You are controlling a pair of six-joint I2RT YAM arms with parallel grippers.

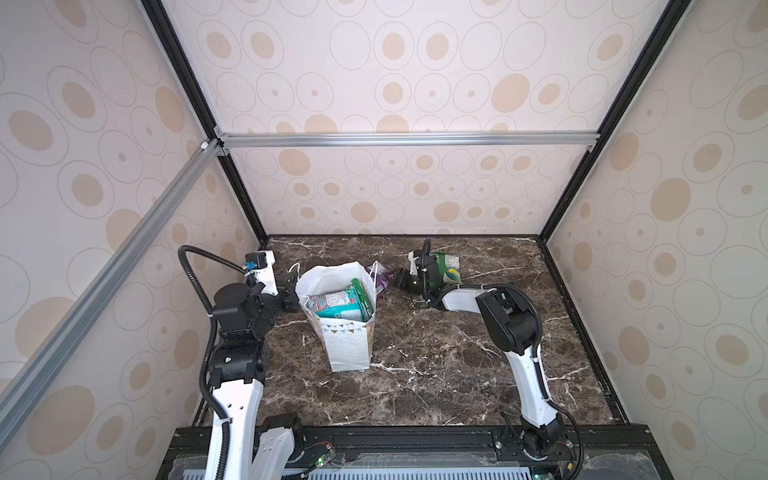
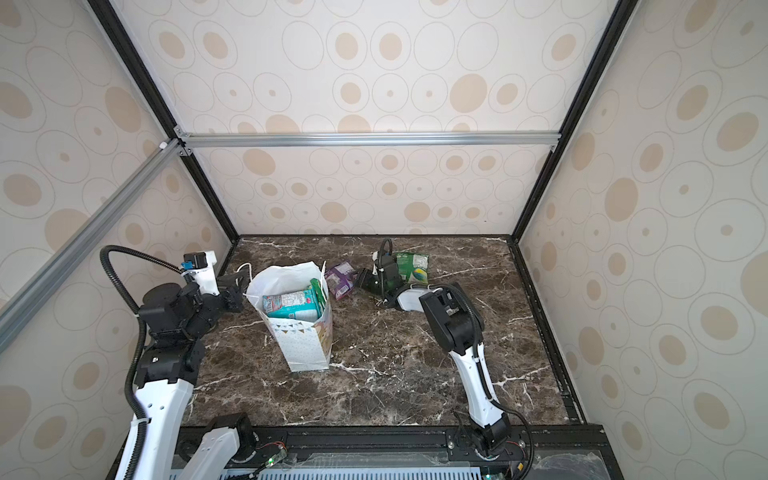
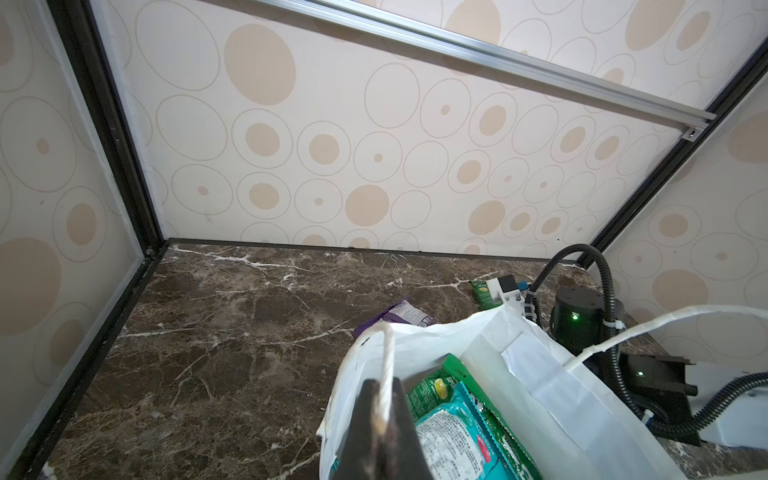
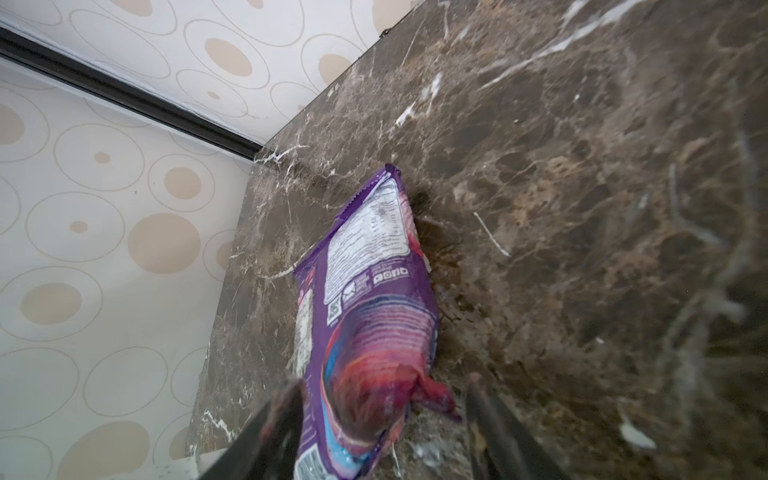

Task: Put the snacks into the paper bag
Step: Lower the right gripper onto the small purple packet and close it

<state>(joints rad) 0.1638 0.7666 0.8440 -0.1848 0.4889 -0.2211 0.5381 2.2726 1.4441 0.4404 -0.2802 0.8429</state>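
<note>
Purple packet (image 4: 365,299) edge inside spread right pincer (image 4: 382,384)

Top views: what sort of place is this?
Probably a lab recording booth, not a home: patterned wall panels on an aluminium frame enclose a marble-look tabletop, with a left arm and right arm mounted at its front edge.
</note>
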